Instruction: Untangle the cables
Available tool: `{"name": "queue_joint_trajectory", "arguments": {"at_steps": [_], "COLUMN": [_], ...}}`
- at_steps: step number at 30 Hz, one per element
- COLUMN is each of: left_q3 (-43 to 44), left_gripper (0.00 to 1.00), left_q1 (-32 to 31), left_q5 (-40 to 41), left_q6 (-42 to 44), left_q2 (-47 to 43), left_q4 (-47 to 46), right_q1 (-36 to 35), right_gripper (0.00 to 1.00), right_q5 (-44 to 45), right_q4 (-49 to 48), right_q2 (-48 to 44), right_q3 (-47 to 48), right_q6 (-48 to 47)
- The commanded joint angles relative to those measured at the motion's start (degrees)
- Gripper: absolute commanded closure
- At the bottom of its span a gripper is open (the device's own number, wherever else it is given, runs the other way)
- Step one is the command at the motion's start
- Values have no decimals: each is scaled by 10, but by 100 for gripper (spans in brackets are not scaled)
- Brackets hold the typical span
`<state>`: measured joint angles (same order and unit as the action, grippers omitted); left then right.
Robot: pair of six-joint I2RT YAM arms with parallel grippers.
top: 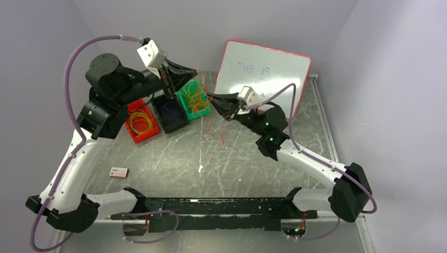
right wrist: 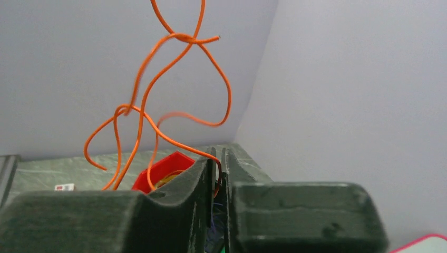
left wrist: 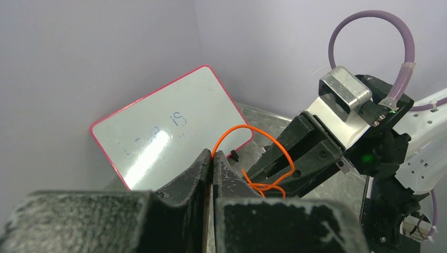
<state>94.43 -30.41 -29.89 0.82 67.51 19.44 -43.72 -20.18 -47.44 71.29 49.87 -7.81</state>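
Two pincers share the thin orange wire cables (right wrist: pixel 153 79) above the bench's far edge.
The left gripper (left wrist: pixel 212 156), pressed together, pinches one strand. The right gripper (right wrist: pixel 220 158), just beside it toward the bench's middle, looks closed on the same tangle, whose knotted loops dangle beside the green plastic bin (top: pixel 183 100).
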Motion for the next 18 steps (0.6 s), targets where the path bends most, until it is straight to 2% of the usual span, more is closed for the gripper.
{"name": "queue_joint_trajectory", "arguments": {"at_steps": [1, 2, 7, 10, 13, 18], "left_q3": [-7, -8, 6, 17, 20, 28], "left_gripper": [93, 93, 93, 93, 93, 93], "left_q1": [4, 4, 4, 4, 4, 4], "left_q5": [-10, -6, 56, 154, 247, 339], "left_q6": [-5, -6, -5, -5, -2, 12], "left_q2": [-5, -7, -13, -21, -35, -53], "left_q4": [-24, -24, -8, 6, 9, 17], "right_q1": [1, 1, 3, 12, 16, 18], "right_gripper": [95, 100, 100, 100, 100, 100], "right_q5": [-2, 16, 149, 218, 286, 406], "right_q4": [-35, -27, 50, 60, 130, 232], "right_q2": [1, 0, -25, -53, -70, -88], "right_q3": [12, 10, -31, -88, -115, -156], "right_q6": [28, 34, 60, 97, 119, 153]}}
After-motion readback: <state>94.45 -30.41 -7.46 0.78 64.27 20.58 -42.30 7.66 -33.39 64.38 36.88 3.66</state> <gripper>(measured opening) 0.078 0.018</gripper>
